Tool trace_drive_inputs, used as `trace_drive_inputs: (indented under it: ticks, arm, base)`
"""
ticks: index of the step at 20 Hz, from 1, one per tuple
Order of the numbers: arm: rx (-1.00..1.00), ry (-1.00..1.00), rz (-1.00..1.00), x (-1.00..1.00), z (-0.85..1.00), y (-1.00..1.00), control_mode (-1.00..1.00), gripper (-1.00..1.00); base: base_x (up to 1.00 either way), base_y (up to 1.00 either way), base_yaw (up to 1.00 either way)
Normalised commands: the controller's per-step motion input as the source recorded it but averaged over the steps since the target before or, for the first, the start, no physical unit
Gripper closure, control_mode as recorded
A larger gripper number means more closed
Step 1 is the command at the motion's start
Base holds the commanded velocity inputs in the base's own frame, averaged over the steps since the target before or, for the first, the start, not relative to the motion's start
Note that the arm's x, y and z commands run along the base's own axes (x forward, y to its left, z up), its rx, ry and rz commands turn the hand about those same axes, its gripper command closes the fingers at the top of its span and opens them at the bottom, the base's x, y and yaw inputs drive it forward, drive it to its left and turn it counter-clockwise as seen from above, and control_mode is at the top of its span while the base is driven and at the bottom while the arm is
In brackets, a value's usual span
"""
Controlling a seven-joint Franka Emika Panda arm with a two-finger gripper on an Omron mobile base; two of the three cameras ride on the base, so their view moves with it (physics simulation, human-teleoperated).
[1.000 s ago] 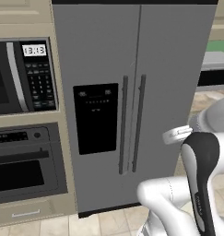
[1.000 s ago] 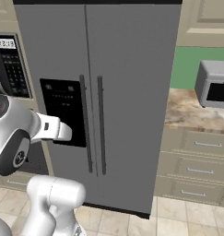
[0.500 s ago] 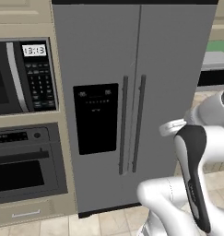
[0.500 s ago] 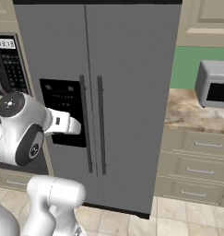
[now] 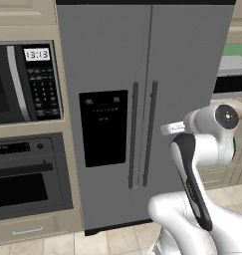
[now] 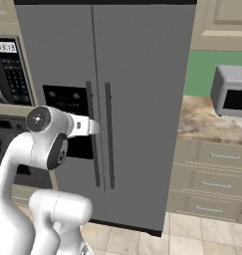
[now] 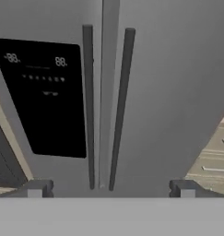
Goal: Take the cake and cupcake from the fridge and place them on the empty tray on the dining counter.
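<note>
The arm's white elbow has swung closer to the fridge than a moment ago. The hand (image 7: 111, 189) is released, its two small dark fingertips (image 7: 36, 188) spread wide, apart from the doors. Ahead, the fridge (image 5: 142, 74) stands shut: smooth grey doors, two slim dark vertical handles (image 7: 88, 106) flanking the centre seam, a glossy black dispenser panel (image 5: 103, 127) on its left door. Beyond, right, a marbled beige countertop (image 6: 207, 119) carries a grey microwave (image 6: 231, 90).

Beige cabinets (image 6: 219, 172), green wall (image 6: 202, 69), tiled floor (image 6: 192, 234), built-in oven (image 5: 28, 174)
</note>
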Motion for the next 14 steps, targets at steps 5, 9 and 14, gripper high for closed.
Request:
trace_drive_inputs:
  ticks: [5, 9, 14]
  arm:
    - [0.00, -0.22, 0.00, 0.83, -0.22, -0.02, -1.00, -1.00]
    - [0.00, -0.11, 0.00, 0.84, -0.09, -0.21, -1.00, -1.00]
    - [0.00, -0.05, 0.00, 0.82, 0.00, -0.18, -1.00, -1.00]
  base:
    - [0.00, 0.00, 0.00]
    - [0.00, 0.00, 0.00]
    - [0.00, 0.00, 0.00]
